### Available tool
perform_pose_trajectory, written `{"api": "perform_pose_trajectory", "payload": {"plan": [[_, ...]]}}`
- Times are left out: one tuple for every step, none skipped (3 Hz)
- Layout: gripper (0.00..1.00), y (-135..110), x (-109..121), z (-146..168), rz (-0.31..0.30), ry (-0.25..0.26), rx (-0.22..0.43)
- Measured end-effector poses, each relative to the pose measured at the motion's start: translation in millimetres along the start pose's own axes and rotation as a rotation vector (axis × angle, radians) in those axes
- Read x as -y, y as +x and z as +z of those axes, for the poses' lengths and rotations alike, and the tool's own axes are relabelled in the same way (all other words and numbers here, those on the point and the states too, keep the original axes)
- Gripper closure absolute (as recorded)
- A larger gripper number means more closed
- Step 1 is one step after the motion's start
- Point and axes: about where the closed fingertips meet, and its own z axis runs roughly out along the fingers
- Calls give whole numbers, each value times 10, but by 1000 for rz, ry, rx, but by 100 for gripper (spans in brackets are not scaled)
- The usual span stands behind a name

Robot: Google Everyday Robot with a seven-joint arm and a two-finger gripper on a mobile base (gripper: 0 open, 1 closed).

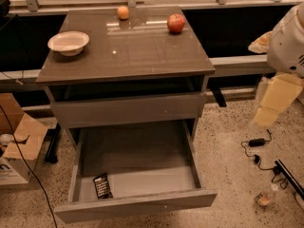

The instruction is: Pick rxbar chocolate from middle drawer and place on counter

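Note:
The rxbar chocolate (102, 185) is a small black wrapper with white lettering, lying flat in the front left corner of the middle drawer (142, 175). That drawer is pulled fully out below a shut grey drawer front (126, 109). The glossy grey-brown counter (128, 51) tops the cabinet. My gripper (266, 114) hangs at the right edge of the view, off to the right of the cabinet at about the height of the shut drawer front, well away from the bar. It holds nothing that I can see.
On the counter stand a white bowl (69, 42) at the left, an orange (123, 12) at the back and a red apple (175, 23) at the back right. A cardboard box (16, 146) sits on the floor at the left. Cables (256, 148) lie at the right.

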Motion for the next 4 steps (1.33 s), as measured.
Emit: {"api": "perform_pose_trajectory", "payload": {"plan": [[0,-263,-37,288,-10,-2,79],[0,-539,-123,636,-28,-34,164],[0,-776,-230,1055,-58,-81,251],[0,-872,-395,1631,-59,-183,268]]}}
